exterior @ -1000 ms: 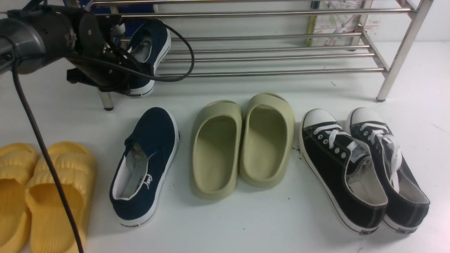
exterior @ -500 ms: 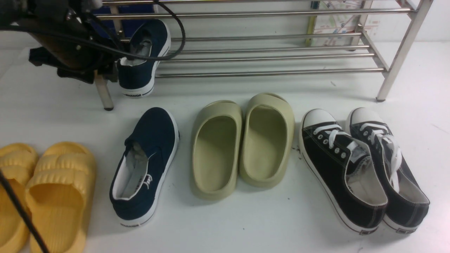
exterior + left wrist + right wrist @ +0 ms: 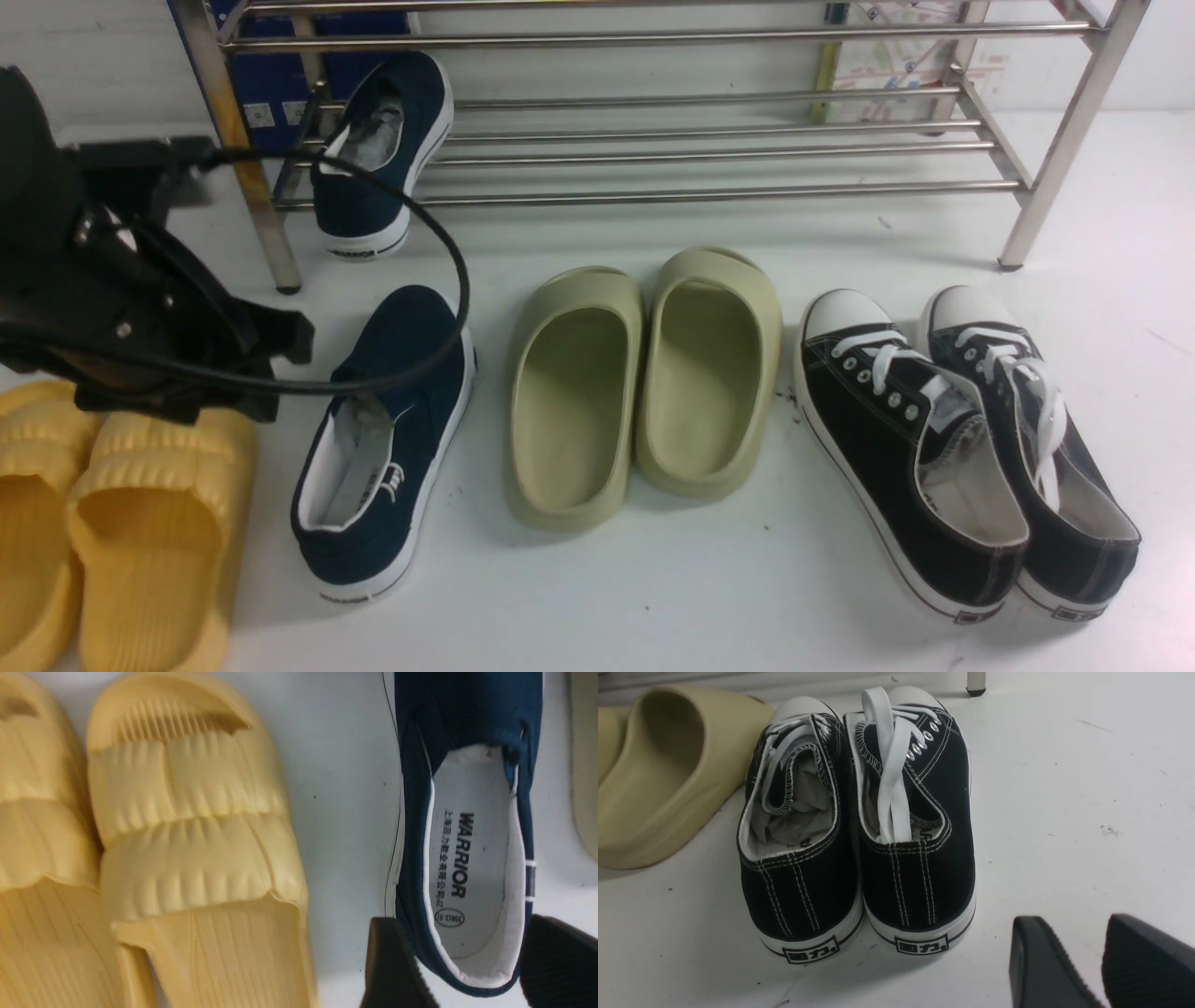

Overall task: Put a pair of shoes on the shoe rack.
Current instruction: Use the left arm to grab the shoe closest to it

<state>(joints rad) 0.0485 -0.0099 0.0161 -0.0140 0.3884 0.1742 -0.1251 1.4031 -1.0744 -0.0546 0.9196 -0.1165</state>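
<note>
One navy slip-on shoe [image 3: 378, 140] lies on the lower bars of the steel shoe rack [image 3: 709, 149] at its left end, with its heel hanging off the front bar. The other navy shoe [image 3: 411, 341] lies on the floor in front of the rack. My left arm [image 3: 140, 317] hangs just left of this shoe. In the left wrist view my left gripper [image 3: 472, 963] is open wide above the heel of the floor shoe [image 3: 467, 858], one finger on each side, holding nothing. My right gripper [image 3: 1083, 961] is open and empty over bare floor; it does not show in the front view.
Yellow slides [image 3: 140, 523] lie close to the left of the floor shoe, under my left arm. Olive slides [image 3: 644, 373] lie to its right, and black lace-up sneakers [image 3: 962, 439] further right, near my right gripper. The left arm's cable crosses the floor shoe at the front of its opening.
My left arm has pulled back from the rack and come across towards the shoe on the floor. The first navy shoe stays on the rack's lower bars.
</note>
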